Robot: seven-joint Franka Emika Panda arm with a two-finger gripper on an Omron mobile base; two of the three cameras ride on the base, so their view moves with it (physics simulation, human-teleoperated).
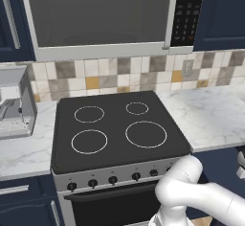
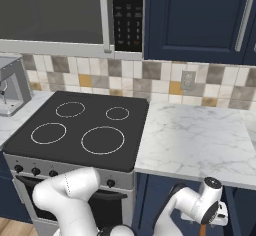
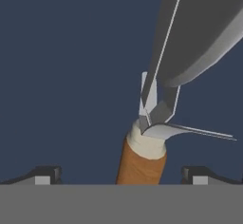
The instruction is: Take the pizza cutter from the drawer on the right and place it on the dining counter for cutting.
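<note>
The pizza cutter point(image 3: 142, 159) fills the hand view: a stubby brown wooden handle with a white collar, a grey metal fork and a large grey blade point(image 3: 199, 33) running up to the right. My gripper point(image 3: 121, 173) is open, its dark fingertips point(image 3: 45, 173) wide apart on either side of the handle and not touching it. Behind the cutter lies a flat navy surface point(image 3: 61, 76), the inside of the drawer as far as I can tell. In the right base view my hand point(image 2: 214, 211) reaches down below the marble worktop's front edge. The dining counter is out of view.
A black four-ring cooktop point(image 1: 119, 124) with an oven and knobs point(image 1: 112, 179) sits left of the arm. Marble worktop point(image 2: 195, 140) over navy cabinets lies above the hand. A microwave point(image 1: 95, 14) hangs above, and a grey appliance point(image 1: 14, 105) stands at the far left.
</note>
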